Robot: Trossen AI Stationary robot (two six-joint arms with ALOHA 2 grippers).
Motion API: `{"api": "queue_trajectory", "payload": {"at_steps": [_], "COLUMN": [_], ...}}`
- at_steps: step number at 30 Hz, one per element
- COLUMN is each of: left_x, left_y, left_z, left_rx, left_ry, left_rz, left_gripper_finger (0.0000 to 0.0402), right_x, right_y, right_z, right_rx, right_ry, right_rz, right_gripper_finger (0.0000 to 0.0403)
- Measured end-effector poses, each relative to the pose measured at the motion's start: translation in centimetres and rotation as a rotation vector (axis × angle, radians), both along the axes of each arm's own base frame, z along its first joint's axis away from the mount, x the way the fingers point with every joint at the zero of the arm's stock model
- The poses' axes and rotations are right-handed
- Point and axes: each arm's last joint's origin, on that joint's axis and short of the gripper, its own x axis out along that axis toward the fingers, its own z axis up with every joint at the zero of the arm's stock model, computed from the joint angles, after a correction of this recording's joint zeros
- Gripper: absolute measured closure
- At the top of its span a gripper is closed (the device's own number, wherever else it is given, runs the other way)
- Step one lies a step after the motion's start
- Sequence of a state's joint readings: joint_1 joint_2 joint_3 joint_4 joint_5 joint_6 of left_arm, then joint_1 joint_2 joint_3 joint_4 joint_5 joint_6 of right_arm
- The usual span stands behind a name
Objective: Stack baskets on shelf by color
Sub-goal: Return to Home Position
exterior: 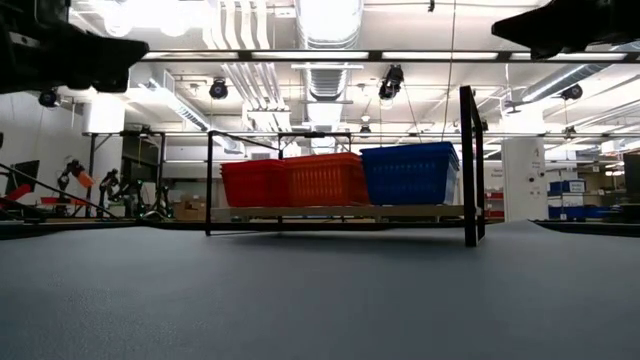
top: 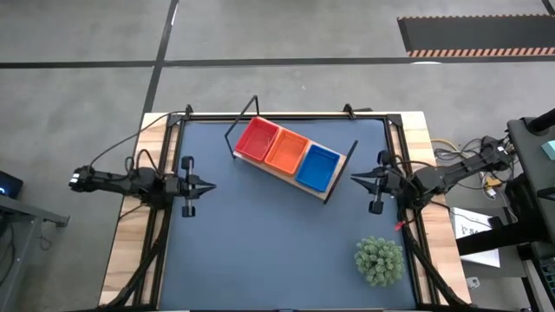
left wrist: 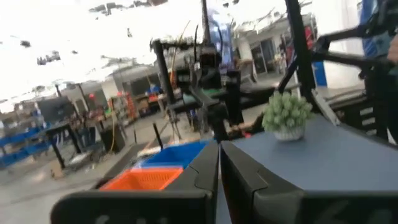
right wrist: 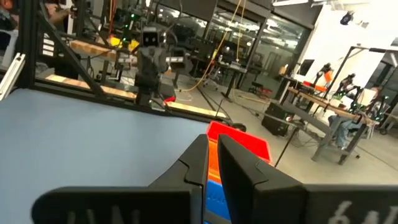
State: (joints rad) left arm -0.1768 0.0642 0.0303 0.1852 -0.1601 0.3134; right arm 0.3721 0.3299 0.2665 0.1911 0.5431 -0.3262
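Red baskets point(top: 257, 138), orange baskets point(top: 287, 151) and blue baskets point(top: 318, 166) stand in a row on the wooden shelf point(top: 336, 185), which sits slanted on the far middle of the table. In the low view the red stack point(exterior: 254, 183), orange stack point(exterior: 325, 179) and blue stack point(exterior: 410, 172) rest on the board. My left gripper point(top: 211, 185) hovers shut near the table's left edge. My right gripper point(top: 354, 179) hovers shut near the right edge, close to the shelf's blue end. Both touch nothing.
A green spiky plant point(top: 379, 260) in a pot stands at the table's near right corner. The shelf's black wire frame ends point(exterior: 470, 165) rise above the board. Bare dark-blue tabletop point(top: 260, 243) lies between the arms and toward the near edge.
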Motion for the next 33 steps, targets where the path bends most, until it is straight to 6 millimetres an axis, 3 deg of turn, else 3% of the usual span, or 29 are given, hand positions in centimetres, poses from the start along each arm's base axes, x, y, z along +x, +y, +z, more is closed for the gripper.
{"api": "queue_trajectory", "payload": {"at_steps": [12,26,33], "left_x": [-0.2,-0.2,-0.2], "left_y": [0.3,0.3,0.3], "left_z": [-0.3,-0.3,-0.2], "left_rx": [-0.024,-0.025,-0.029], "left_ry": [0.013,0.011,-0.001], "left_rz": [0.092,0.100,0.101], "left_gripper_finger": [0.0400,0.0400,0.0400], "right_x": [-1.8,-3.5,-3.2], "right_y": [-1.4,-2.2,-2.3], "right_z": [0.7,-0.2,-0.8], "right_rx": [-0.053,-0.063,-0.086], "right_ry": [-0.067,-0.083,-0.102], "right_rz": [-0.089,-0.104,-0.103], "right_gripper_finger": [0.0393,0.0394,0.0394]}}
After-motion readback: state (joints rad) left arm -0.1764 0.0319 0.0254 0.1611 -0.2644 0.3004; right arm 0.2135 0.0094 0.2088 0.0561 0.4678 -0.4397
